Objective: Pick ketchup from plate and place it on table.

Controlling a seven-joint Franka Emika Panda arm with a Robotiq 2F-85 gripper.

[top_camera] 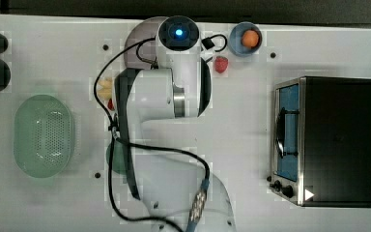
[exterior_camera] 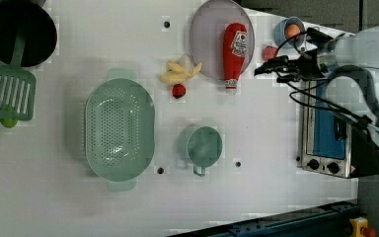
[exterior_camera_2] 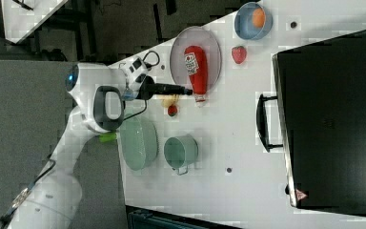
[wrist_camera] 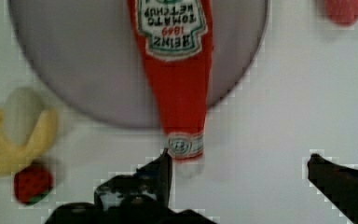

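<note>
Left view, taken from its left edge rightward. A dark pan [exterior_camera: 18, 32] sits at the corner, with a green slotted spatula [exterior_camera: 8, 91] just below it. A pale green perforated colander [exterior_camera: 119, 129] stands on the white table [exterior_camera: 79, 207]. To its right lie a peeled banana [exterior_camera: 180, 73] and a small red fruit [exterior_camera: 178, 91], close together, and lower down a green cup [exterior_camera: 203, 146].

The plate [exterior_camera: 207, 34], lilac-grey and round, lies at the left view's upper middle. The ketchup [exterior_camera: 235, 54] lies flat on it, label upward; its white cap end projects past the plate rim and over the table. A strawberry [exterior_camera: 269, 52] and a small blue bowl [exterior_camera: 286, 30] holding an orange fruit [exterior_camera: 292, 31] are beyond the plate, and a toaster oven [exterior_camera: 328, 133] stands toward the left view's right.

The gripper [exterior_camera: 269, 69] hangs just beside the bottle on the left view's right, apart from it. In the wrist view the gripper [wrist_camera: 242, 163] has its fingers [wrist_camera: 164, 170] spread wide with nothing between them; one fingertip appears just beside the bottle's cap, and contact cannot be confirmed.

In the right view, the gripper [exterior_camera_2: 183, 90] reaches toward the bottle's neck.
</note>
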